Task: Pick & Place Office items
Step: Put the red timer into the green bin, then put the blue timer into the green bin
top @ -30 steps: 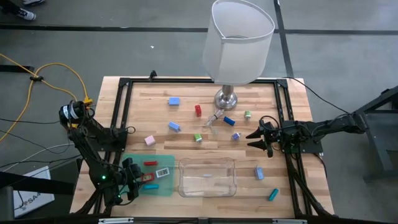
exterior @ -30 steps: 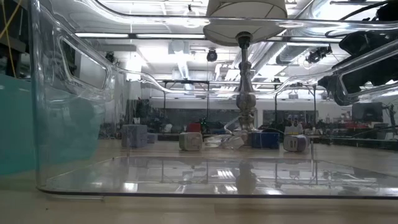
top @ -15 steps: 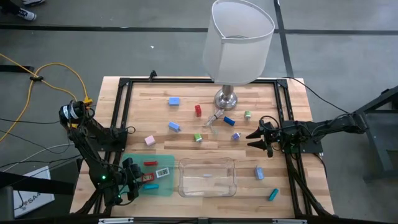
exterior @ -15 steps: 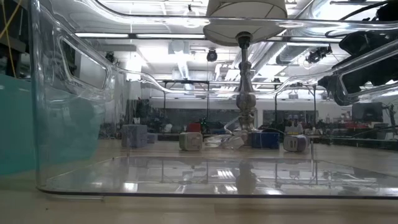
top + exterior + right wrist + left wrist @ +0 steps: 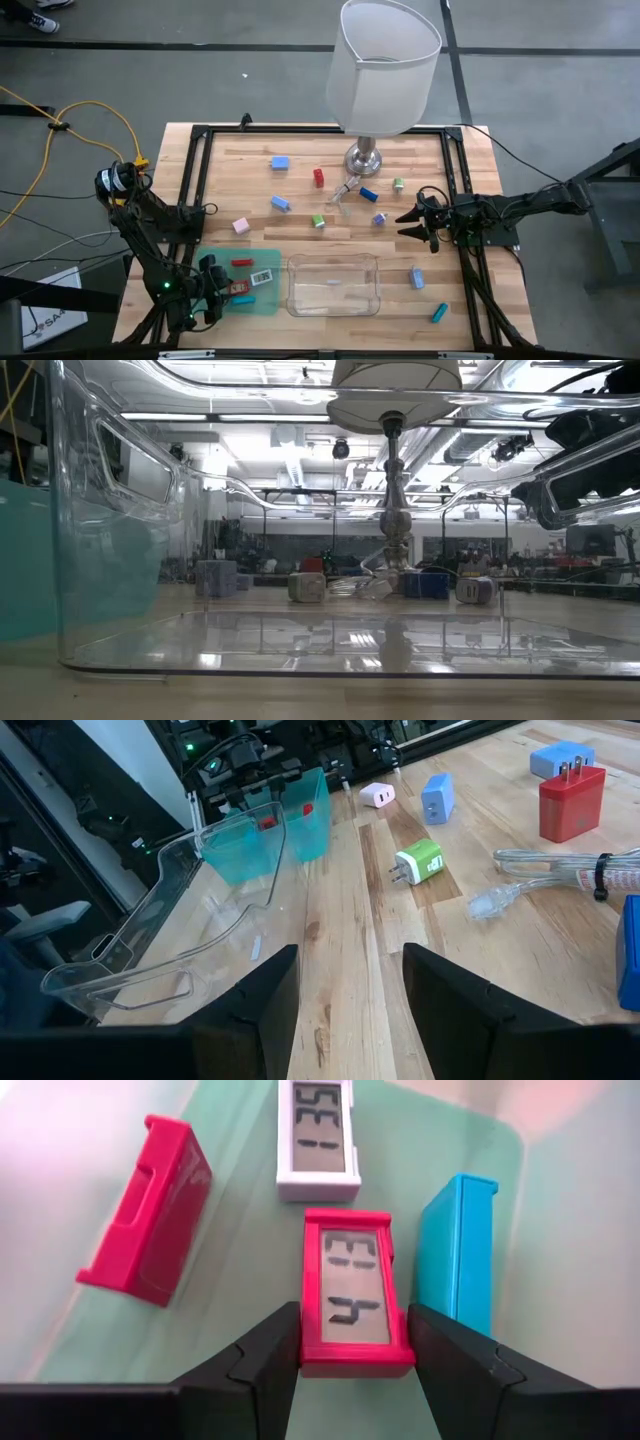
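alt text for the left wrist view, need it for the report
The left gripper is closed on a red piece with a small grey display, its two dark fingers pressing the piece's sides in a pale green bin. Around it in the bin lie a white display piece, a bright blue block and another red block.

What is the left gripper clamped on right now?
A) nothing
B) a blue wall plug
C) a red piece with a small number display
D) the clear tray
C: in the left wrist view the left gripper pinches a red display piece in the green bin.
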Controlling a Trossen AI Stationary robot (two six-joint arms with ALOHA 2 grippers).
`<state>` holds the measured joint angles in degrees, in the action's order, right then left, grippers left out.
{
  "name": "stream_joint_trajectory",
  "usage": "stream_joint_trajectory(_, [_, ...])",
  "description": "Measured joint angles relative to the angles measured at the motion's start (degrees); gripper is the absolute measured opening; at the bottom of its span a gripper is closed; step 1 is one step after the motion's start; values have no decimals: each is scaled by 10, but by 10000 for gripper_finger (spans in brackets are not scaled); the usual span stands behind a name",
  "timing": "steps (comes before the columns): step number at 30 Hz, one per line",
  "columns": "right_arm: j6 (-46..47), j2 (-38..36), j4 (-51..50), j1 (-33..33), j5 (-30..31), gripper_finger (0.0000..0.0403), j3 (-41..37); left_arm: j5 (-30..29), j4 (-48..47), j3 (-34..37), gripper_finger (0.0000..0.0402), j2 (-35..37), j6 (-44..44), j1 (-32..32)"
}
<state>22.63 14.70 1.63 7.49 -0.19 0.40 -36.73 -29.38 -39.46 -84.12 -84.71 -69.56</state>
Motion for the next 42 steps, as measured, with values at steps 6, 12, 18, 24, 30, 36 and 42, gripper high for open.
stream_joint_trajectory(6, [0,0,0,0,0,166,0,-11,-1,0,219,0,4,0])
stream_joint_trajectory(12, [0,0,0,0,0,166,0,-23,0,0,241,2,5,2])
stream_joint_trajectory(18, [0,0,0,0,0,166,0,-71,0,0,242,40,43,2])
stream_joint_trajectory(24, [0,0,0,0,0,166,0,-117,0,0,242,95,125,39])
stream_joint_trajectory(30, [0,0,0,0,0,166,0,-117,0,0,242,156,225,116])
stream_joint_trajectory(36, [0,0,0,0,0,166,0,-116,1,0,242,213,329,183])
stream_joint_trajectory(42, [0,0,0,0,0,166,0,-98,0,0,242,251,392,237])
